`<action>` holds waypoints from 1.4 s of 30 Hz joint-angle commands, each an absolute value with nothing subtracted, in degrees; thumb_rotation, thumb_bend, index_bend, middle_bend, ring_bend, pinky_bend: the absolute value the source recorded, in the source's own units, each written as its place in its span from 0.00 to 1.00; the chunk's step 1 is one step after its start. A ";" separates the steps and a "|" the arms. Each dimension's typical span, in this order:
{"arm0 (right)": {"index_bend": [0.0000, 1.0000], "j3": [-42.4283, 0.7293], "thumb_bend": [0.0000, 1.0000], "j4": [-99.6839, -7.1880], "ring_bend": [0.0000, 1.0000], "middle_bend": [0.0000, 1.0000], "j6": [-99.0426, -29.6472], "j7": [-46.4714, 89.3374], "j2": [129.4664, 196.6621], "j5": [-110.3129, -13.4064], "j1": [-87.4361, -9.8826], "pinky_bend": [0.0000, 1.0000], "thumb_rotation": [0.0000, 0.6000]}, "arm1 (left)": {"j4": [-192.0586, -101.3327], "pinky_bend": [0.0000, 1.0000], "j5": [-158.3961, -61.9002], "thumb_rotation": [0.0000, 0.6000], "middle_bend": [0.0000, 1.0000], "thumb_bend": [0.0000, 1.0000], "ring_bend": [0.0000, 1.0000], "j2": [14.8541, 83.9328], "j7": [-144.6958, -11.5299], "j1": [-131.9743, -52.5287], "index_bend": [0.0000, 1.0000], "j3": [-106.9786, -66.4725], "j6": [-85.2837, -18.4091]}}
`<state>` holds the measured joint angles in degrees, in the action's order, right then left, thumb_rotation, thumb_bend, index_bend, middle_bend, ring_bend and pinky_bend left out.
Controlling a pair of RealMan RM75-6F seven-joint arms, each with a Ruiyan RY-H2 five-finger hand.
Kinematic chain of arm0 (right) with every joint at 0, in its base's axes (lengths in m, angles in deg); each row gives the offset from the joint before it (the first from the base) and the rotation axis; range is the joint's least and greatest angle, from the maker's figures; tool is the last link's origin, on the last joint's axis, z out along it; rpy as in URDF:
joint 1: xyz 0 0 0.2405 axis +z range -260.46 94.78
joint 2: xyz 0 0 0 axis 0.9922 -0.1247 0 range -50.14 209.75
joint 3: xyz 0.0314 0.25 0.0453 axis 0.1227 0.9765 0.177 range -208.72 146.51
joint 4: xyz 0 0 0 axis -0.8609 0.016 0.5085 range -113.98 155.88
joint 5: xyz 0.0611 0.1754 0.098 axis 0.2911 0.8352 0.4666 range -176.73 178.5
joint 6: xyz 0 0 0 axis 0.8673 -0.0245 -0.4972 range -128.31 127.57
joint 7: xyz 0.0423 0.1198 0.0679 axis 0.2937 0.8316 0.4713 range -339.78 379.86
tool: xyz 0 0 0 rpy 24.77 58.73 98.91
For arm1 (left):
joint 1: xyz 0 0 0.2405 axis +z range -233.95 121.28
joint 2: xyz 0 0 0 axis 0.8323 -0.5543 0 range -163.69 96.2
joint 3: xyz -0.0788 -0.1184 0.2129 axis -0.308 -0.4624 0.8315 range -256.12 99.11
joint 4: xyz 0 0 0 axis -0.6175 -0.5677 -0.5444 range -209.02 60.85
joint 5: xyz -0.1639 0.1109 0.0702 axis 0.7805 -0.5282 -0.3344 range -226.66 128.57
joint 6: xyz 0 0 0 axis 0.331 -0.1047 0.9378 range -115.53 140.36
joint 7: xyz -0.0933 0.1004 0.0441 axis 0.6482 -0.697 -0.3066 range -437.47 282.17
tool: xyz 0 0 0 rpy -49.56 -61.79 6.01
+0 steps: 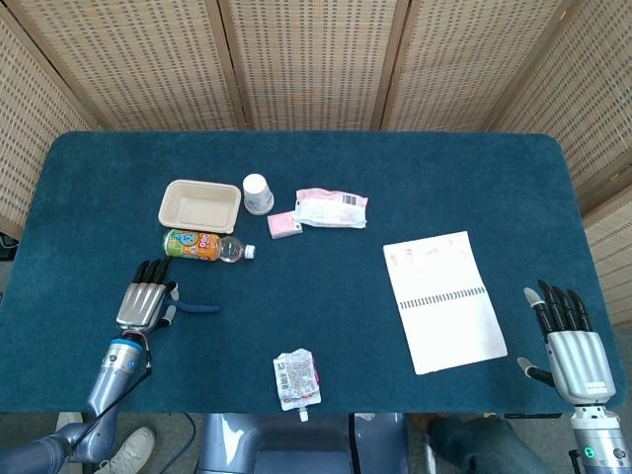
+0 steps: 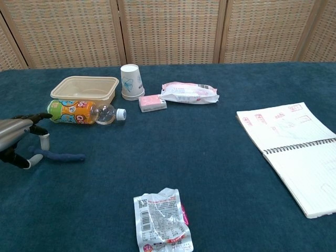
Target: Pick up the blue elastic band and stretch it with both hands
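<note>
We see a table (image 1: pixel 415 178) covered in dark blue cloth. On it lie a tan tray (image 1: pixel 199 205), a paper cup (image 1: pixel 258 193), a bottle (image 1: pixel 202 245) on its side, a small pink box (image 1: pixel 284 225), a pink-and-white packet (image 1: pixel 331 208), an open notebook (image 1: pixel 442 299), a crumpled pouch (image 1: pixel 296 379) and a blue elastic band (image 1: pixel 195 307).

No text legible — bottle (image 2: pixel 77 112) label, pouch (image 2: pixel 161 219) print perhaps too blurred.

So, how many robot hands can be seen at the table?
2: the left robot hand beside the blue band, the right robot hand at the table's right edge.
</note>
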<state>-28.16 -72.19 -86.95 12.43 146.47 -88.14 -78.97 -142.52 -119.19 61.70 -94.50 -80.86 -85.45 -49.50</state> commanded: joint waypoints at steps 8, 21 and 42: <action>0.00 -29.02 0.00 -71.68 0.00 0.00 -84.25 19.64 146.63 -89.06 -77.64 0.00 1.00 | -151.38 0.00 -124.43 1.00 0.00 0.47 0.00 55.14 -71.68 -81.40 0.70 -87.38 -47.47; 0.12 -26.13 0.00 -70.12 0.00 0.00 -78.97 33.45 145.94 -91.87 -70.11 0.00 1.00 | -148.33 0.00 -131.63 1.00 0.00 0.48 0.00 60.97 -45.28 -88.47 0.71 -89.61 -44.87; 0.42 -19.12 0.18 -80.19 0.00 0.00 -56.33 45.77 142.58 -84.15 -51.27 0.00 1.00 | -144.68 0.00 -126.61 1.00 0.00 0.48 0.00 72.92 -48.40 -102.17 0.70 -96.19 -37.78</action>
<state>-19.77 -79.63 -57.66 46.10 142.45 -85.32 -52.21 -144.60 -126.84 72.71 -48.19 -101.95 -96.00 -37.93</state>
